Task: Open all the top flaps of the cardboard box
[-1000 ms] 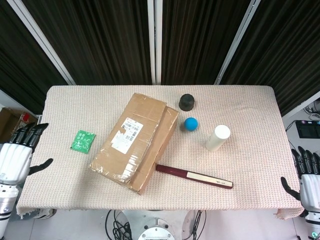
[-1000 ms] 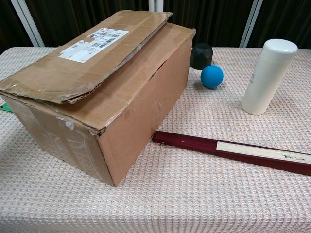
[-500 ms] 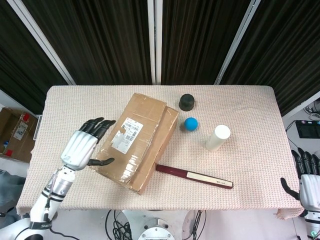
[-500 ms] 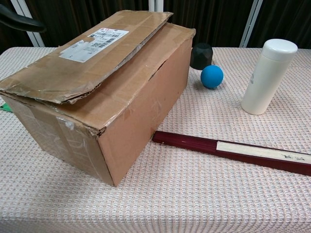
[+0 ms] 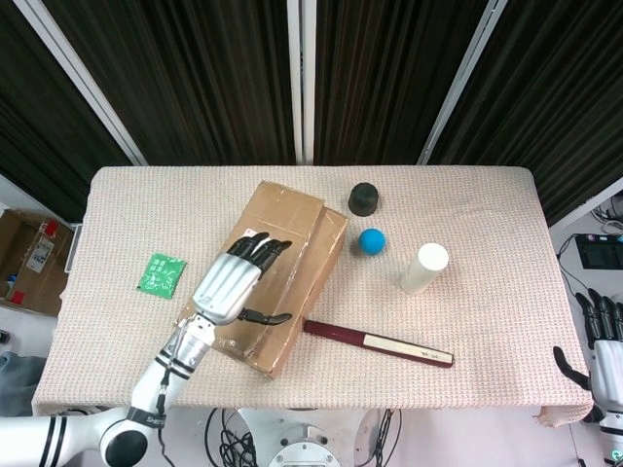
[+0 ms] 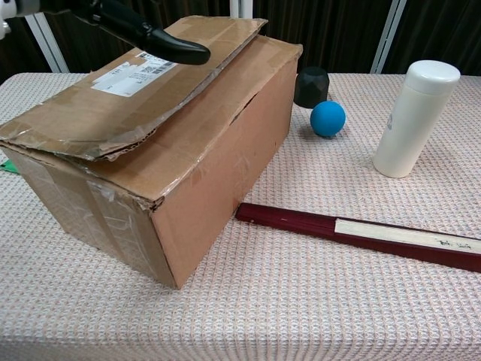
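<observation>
Left hand (image 5: 234,282) is up over the cardboard box (image 5: 268,272), fingers spread, holding nothing, palm down above the top flap (image 6: 128,90); the chest view shows one dark fingertip (image 6: 184,53) hanging just above that flap, not quite touching as far as I can tell. The right hand (image 5: 605,341) sits well away from the box at the table's (image 5: 487,195) near right corner, fingers apart and empty. The box lies at an angle on the table, both long flaps down, the upper one overlapping the other with its edge slightly lifted. Near the box: a green packet (image 5: 161,273) on its left, a dark red stick (image 5: 378,342) by its near corner, and a blue ball (image 5: 371,241), a black cap (image 5: 364,198) and a white bottle (image 5: 423,268) to its right. This looks like the approach, nothing opened yet. Next, fingertips need to catch under that raised flap edge and swing it outward.
</observation>
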Available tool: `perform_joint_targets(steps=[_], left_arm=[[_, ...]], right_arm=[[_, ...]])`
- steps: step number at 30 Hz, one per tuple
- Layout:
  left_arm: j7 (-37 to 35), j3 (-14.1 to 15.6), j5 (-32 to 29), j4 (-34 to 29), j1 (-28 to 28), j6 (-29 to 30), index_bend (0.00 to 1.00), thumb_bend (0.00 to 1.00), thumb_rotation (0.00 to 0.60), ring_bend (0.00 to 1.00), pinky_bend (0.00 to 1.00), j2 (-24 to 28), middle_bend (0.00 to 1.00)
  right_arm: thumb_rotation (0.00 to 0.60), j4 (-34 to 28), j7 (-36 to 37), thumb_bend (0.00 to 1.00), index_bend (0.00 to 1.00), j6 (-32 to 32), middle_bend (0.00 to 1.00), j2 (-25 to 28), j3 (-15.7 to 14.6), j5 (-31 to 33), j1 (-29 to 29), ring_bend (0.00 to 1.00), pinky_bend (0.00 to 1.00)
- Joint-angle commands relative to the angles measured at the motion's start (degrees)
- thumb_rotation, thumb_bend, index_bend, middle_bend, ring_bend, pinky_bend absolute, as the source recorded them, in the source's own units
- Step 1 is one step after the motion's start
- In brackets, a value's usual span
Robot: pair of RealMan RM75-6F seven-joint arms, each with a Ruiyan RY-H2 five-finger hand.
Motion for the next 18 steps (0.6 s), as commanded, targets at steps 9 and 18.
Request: perform_joint_targets(steps=[9,18], left_arm=[[20.65,0.13,-7.97,5.76,-9.41,8.11,0.03,0.00,0.448,0.07,0.18,-10.77,0.07],[22.26,1.64,-8.42,8.73,-11.09,10.11,0.01,0.00,0.478,0.07,0.18,-13.87,0.06]], right_arm=[[0.600,0.39,0.49,0.22,0.00,0.14,0.00,-0.38,0.31,0.46,-0.16,0.00,0.00],[0.600,1.43,2.13,0.22,0.00,0.41,0.00,-0.27,0.51,1.02,-0.69,0.00,0.00]])
